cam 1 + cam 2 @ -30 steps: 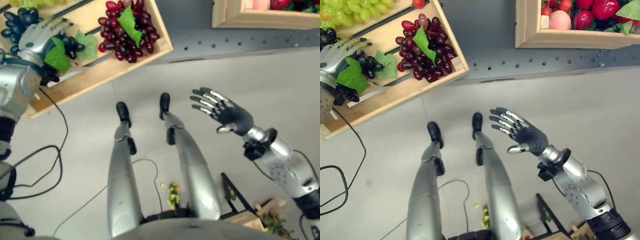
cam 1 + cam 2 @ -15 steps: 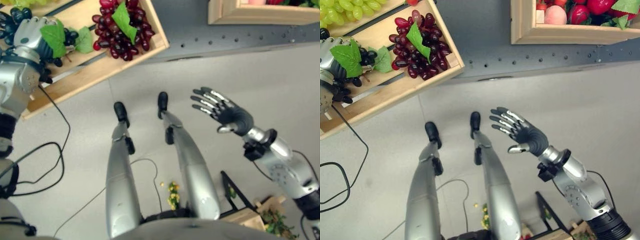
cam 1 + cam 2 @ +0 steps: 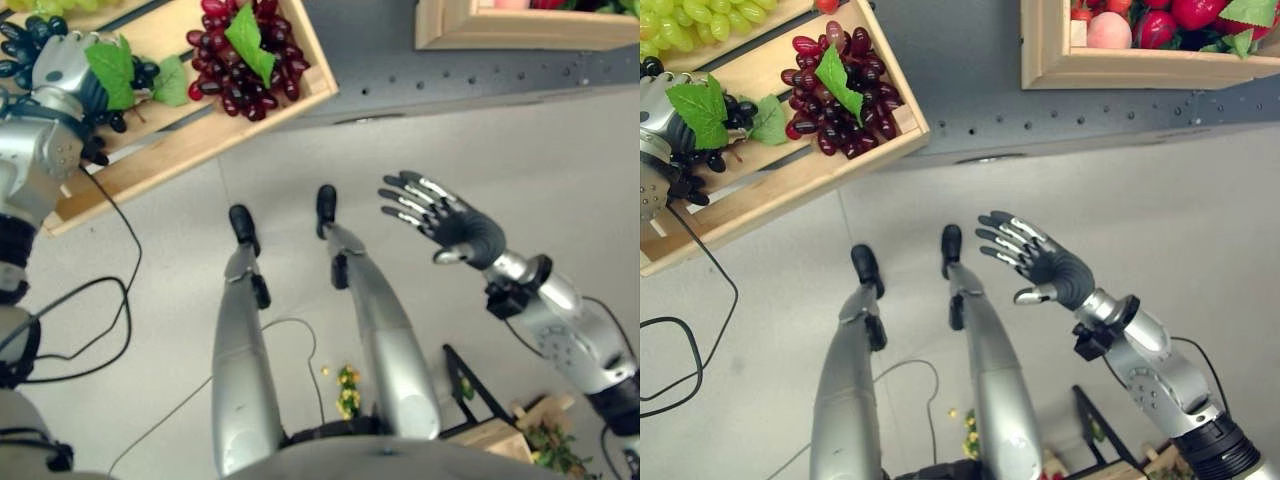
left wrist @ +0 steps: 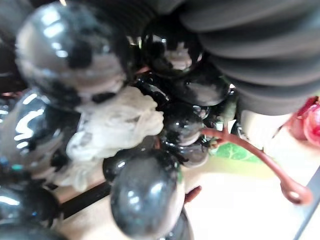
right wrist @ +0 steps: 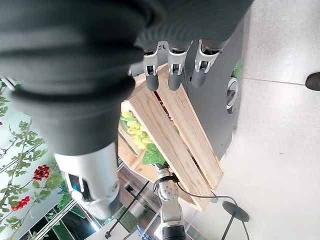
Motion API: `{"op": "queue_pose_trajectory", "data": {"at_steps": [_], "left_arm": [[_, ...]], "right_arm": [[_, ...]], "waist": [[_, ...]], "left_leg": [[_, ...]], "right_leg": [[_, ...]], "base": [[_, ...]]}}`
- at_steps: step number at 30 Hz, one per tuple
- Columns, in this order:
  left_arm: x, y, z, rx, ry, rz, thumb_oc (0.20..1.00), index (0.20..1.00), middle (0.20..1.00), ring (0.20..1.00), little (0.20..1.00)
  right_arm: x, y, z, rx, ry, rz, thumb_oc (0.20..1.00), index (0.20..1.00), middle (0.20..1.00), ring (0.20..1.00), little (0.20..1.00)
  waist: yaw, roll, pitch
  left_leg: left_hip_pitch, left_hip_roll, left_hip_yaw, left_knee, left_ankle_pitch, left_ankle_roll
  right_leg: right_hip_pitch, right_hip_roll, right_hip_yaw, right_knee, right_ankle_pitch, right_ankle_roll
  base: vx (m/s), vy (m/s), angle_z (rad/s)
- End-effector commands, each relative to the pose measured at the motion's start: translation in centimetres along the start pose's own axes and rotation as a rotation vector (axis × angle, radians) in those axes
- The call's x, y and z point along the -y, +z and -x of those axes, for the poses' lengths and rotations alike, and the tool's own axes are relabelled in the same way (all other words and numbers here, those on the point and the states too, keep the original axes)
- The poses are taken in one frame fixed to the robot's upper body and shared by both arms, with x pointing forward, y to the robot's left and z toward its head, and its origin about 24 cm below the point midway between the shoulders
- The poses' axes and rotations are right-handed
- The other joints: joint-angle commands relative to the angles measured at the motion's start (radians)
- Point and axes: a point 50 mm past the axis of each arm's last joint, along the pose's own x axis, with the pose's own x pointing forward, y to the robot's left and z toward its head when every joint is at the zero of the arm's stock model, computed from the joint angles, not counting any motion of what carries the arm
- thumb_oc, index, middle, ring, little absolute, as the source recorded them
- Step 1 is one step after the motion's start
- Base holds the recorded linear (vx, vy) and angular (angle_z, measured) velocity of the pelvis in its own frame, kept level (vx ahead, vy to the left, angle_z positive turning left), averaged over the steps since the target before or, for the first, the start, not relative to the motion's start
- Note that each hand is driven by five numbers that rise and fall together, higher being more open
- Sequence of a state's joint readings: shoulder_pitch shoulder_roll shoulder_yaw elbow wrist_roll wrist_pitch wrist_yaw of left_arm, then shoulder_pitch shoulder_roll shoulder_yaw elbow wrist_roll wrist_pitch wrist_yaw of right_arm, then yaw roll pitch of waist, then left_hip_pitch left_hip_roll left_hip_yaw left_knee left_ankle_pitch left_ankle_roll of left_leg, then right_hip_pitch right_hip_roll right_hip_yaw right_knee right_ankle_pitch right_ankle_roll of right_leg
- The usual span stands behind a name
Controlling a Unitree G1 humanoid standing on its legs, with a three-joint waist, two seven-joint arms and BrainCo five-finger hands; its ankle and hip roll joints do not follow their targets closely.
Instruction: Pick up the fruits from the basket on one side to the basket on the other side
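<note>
1. Closest to the camera, the right hand [image 3: 1045, 266] floats in the middle-right of the frame over the bare grey floor [image 3: 1160, 210], fingers spread and relaxed, holding nothing. It's idle, so it only has to stay out of the travel lane for now.

2. Further out, at the upper left of the frame, the left hand [image 3: 62, 68] is down in the left crate [image 3: 855, 145], right on the black grape bunch [image 3: 30, 45]. The wrist view is wall-to-wall glossy black grapes [image 4: 145, 200] plus a reddish stem [image 4: 250, 150], so the bunch is pressed right against the hand, but I can't tell whether the fingers are actually wrapped round it.

3. The bunch looks floppy, so I'd get the grip near the stem or under the mass and lift straight up. Otherwise it could drag the green leaves [image 3: 112, 72] along.

4. The red grape bunch [image 3: 835, 95] sits just beside it in the same crate, with green grapes [image 3: 700, 20] at the top left edge. Keep clear of both on the way out.

5. Farthest, at the upper right, is the other crate [image 3: 1120, 65], already holding red fruit [image 3: 1185, 18] and a peach [image 3: 1102, 30]. My guess is that's the drop spot, so the carry goes across the dark gap between the crates.
</note>
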State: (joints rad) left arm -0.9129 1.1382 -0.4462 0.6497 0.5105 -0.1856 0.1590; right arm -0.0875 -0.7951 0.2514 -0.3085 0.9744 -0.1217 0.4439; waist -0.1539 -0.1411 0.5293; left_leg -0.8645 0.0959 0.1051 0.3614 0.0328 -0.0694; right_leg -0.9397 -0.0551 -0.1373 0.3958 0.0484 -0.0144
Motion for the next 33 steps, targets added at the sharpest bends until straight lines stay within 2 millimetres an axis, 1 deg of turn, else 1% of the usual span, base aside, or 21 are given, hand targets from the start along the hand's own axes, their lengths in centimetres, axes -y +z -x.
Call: {"op": "queue_pose_trajectory", "data": {"at_steps": [1, 2, 3, 5, 7, 8, 10, 11, 12, 14, 15, 16, 17, 18, 20, 21, 24, 27, 29, 33], "left_arm": [[6.3, 0.4, 3.0, -0.029, -0.2, 0.163, 0.2, 0.2, 0.2, 0.2, 0.2], [5.8, 1.2, 3.9, -0.029, -0.09, 0.381, 0.2, 0.2, 0.2, 0.2, 0.2], [5.8, 1.1, 4.1, -0.035, -0.091, 0.383, 0.2, 0.2, 0.2, 0.2, 0.2], [5.8, 1.4, 5.4, -0.041, -0.02, 0.513, 0.2, 0.2, 0.2, 0.2, 0.2], [5.7, 1.7, 6.6, -0.042, 0.031, 0.628, 0.2, 0.2, 0.2, 0.2, 0.2], [5.6, 1.9, 8.0, -0.049, 0.113, 0.774, 0.2, 0.2, 0.2, 0.2, 0.2], [5.3, 2.1, 9.2, -0.035, 0.169, 0.876, 0.2, 0.2, 0.2, 0.2, 0.2], [5.3, 2.1, 9.3, -0.037, 0.167, 0.876, 0.2, 0.2, 0.2, 0.2, 0.2], [5.3, 2.2, 9.7, -0.037, 0.197, 0.926, 0.2, 0.2, 0.2, 0.2, 0.2], [4.5, 2.3, 10.1, -0.01, 0.244, 1.001, 0.2, 0.2, 0.2, 0.2, 0.2], [4.5, 2.3, 10.4, -0.006, 0.267, 1.052, 0.2, 0.2, 0.2, 0.2, 0.2], [4.4, 2.5, 10.6, 0.001, 0.278, 1.076, 0.2, 0.2, 0.2, 0.2, 0.2], [3.8, 2.6, 11.0, 0.027, 0.315, 1.108, 0.2, 0.2, 0.2, 0.2, 0.2], [3.8, 2.6, 11.1, 0.026, 0.314, 1.108, 0.2, 0.2, 0.2, 0.2, 0.2], [3.4, 2.7, 11.6, 0.043, 0.358, 1.156, 0.2, 0.2, 0.2, 0.2, 0.2], [3.3, 2.7, 11.6, 0.043, 0.358, 1.156, 0.2, 0.2, 0.2, 0.2, 0.2], [3.2, 3.0, 12.0, 0.058, 0.388, 1.199, 0.2, 0.2, 0.2, 0.2, 0.2], [3.2, 3.1, 12.5, 0.061, 0.408, 1.234, 0.2, 0.2, 0.2, 0.2, 0.2], [3.3, 3.6, 12.9, 0.078, 0.418, 1.291, 0.2, 0.2, 0.2, 0.2, 0.2], [3.3, 4.3, 13.3, 0.109, 0.405, 1.332, 0.2, 0.2, 0.2, 0.2, 0.2]], "right_arm": [[-1.4, 2.1, -0.8, 0.144, 0.052, 0.037, 1.0, 1.0, 1.0, 1.0, 1.0], [-0.7, 1.9, -0.6, 0.163, -0.017, 0.065, 1.0, 1.0, 1.0, 1.0, 1.0], [-0.7, 1.8, -0.6, 0.16, -0.013, 0.065, 1.0, 1.0, 1.0, 1.0, 1.0], [-0.2, 1.4, -0.4, 0.162, -0.065, 0.084, 1.0, 1.0, 1.0, 1.0, 1.0], [0.1, 1.2, -0.4, 0.163, -0.09, 0.104, 1.0, 1.0, 1.0, 1.0, 1.0], [0.7, 0.7, -0.1, 0.146, -0.142, 0.126, 1.0, 1.0, 1.0, 1.0, 1.0], [1.1, 0.4, -0.1, 0.133, -0.173, 0.141, 1.0, 1.0, 1.0, 1.0, 1.0], [1.1, 0.4, -0.1, 0.131, -0.172, 0.14, 1.0, 1.0, 1.0, 1.0, 1.0], [1.3, -0.1, -0.1, 0.118, -0.195, 0.137, 1.0, 1.0, 1.0, 1.0, 1.0], [1.3, 0.1, -0.1, 0.114, -0.193, 0.158, 1.0, 1.0, 1.0, 1.0, 1.0], [1.4, -0.2, 0.0, 0.097, -0.2, 0.164, 1.0, 1.0, 1.0, 1.0, 1.0], [1.5, -0.3, 0.0, 0.09, -0.207, 0.165, 1.0, 1.0, 1.0, 1.0, 1.0], [1.5, -0.1, 0.1, 0.096, -0.206, 0.175, 1.0, 1.0, 1.0, 1.0, 1.0], [1.5, -0.1, 0.1, 0.094, -0.206, 0.174, 1.0, 1.0, 1.0, 1.0, 1.0], [1.4, -0.3, 0.3, 0.092, -0.209, 0.16, 1.0, 1.0, 1.0, 1.0, 1.0], [1.4, -0.3, 0.3, 0.093, -0.209, 0.161, 1.0, 1.0, 1.0, 1.0, 1.0], [1.1, -0.5, 0.6, 0.084, -0.2, 0.144, 1.0, 1.0, 1.0, 1.0, 1.0], [1.0, -0.8, 1.1, 0.071, -0.202, 0.128, 1.0, 1.0, 1.0, 1.0, 1.0], [1.0, -1.0, 1.4, 0.061, -0.208, 0.119, 1.0, 1.0, 1.0, 1.0, 1.0], [1.2, -1.0, 1.7, 0.056, -0.225, 0.132, 1.0, 1.0, 1.0, 1.0, 1.0]], "waist": [[-0.008, -0.035, -0.009], [0.012, -0.021, -0.009], [0.007, -0.021, -0.009], [0.029, -0.003, -0.009], [0.037, 0.011, -0.009], [0.052, 0.026, -0.009], [0.067, 0.039, -0.009], [0.066, 0.038, -0.009], [0.073, 0.043, -0.009], [0.08, 0.05, -0.009], [0.085, 0.055, -0.009], [0.089, 0.059, -0.009], [0.096, 0.065, -0.009], [0.096, 0.065, -0.009], [0.1, 0.073, -0.015], [0.1, 0.072, -0.017], [0.099, 0.078, -0.034], [0.099, 0.08, -0.056], [0.098, 0.083, -0.08], [0.098, 0.089, -0.104]], "left_leg": [[0.004, -0.015, -0.014, 0.028, -0.08, 0.029], [0.014, -0.022, -0.004, 0.018, -0.052, 0.034], [0.016, -0.023, -0.004, 0.016, -0.051, 0.034], [0.057, -0.028, -0.002, 0.01, -0.054, 0.033], [0.098, -0.033, 0.0, 0.005, -0.059, 0.032], [0.162, -0.038, 0.001, -0.006, -0.065, 0.032], [0.236, -0.046, 0.002, -0.026, -0.07, 0.031], [0.24, -0.046, 0.003, -0.03, -0.069, 0.031], [0.281, -0.05, 0.003, -0.042, -0.071, 0.03], [0.335, -0.057, 0.004, -0.064, -0.073, 0.03], [0.374, -0.063, 0.003, -0.078, -0.072, 0.029], [0.403, -0.065, 0.002, -0.089, -0.073, 0.03], [0.449, -0.07, 0.0, -0.102, -0.076, 0.032], [0.452, -0.07, 0.001, -0.105, -0.075, 0.032], [0.504, -0.077, 0.0, -0.122, -0.077, 0.033], [0.502, -0.077, 0.0, -0.127, -0.07, 0.033], [0.539, -0.08, 0.003, -0.137, -0.081, 0.033], [0.562, -0.083, 0.008, -0.156, -0.077, 0.035], [0.584, -0.082, 0.012, -0.181, -0.071, 0.035], [0.607, -0.084, 0.01, -0.203, -0.064, 0.034]], "right_leg": [[0.022, -0.033, 0.026, 0.019, -0.05, 0.133], [0.03, -0.041, 0.02, 0.012, -0.029, 0.12], [0.031, -0.041, 0.02, 0.01, -0.028, 0.12], [0.064, -0.043, 0.019, 0.015, -0.034, 0.117], [0.104, -0.044, 0.017, 0.018, -0.042, 0.114], [0.158, -0.049, 0.015, 0.019, -0.049, 0.112], [0.227, -0.054, 0.015, 0.012, -0.054, 0.114], [0.231, -0.054, 0.015, 0.01, -0.054, 0.114], [0.271, -0.057, 0.012, 0.002, -0.056, 0.116], [0.322, -0.062, 0.011, -0.011, -0.06, 0.117], [0.363, -0.063, 0.005, -0.024, -0.062, 0.118], [0.388, -0.064, 0.005, -0.03, -0.064, 0.119], [0.43, -0.065, 0.005, -0.037, -0.069, 0.119], [0.433, -0.065, 0.005, -0.039, -0.068, 0.119], [0.485, -0.07, 0.001, -0.05, -0.073, 0.12], [0.485, -0.07, 0.001, -0.056, -0.066, 0.119], [0.518, -0.069, 0.001, -0.064, -0.078, 0.118], [0.537, -0.065, 0.003, -0.089, -0.072, 0.117], [0.555, -0.064, 0.001, -0.105, -0.07, 0.118], [0.574, -0.065, -0.002, -0.111, -0.073, 0.118]], "base": [[-0.06, 0.011, 0.02], [0.0, 0.0, 0.0], [-0.06, 0.019, 0.03], [0.0, 0.0, 0.0], [0.03, 0.047, 0.06], [0.04, 0.06, 0.07], [0.05, 0.047, 0.03], [0.05, 0.033, 0.05], [0.05, 0.026, 0.07], [0.06, 0.039, 0.1], [0.07, 0.04, 0.11], [0.08, 0.056, 0.09], [0.06, 0.041, 0.04], [0.04, 0.038, 0.03], [0.03, 0.023, 0.04], [0.04, 0.025, 0.04], [0.02, 0.013, 0.02], [0.02, 0.012, -0.02], [0.04, 0.004, -0.03], [0.03, -0.005, 0.0]]}}
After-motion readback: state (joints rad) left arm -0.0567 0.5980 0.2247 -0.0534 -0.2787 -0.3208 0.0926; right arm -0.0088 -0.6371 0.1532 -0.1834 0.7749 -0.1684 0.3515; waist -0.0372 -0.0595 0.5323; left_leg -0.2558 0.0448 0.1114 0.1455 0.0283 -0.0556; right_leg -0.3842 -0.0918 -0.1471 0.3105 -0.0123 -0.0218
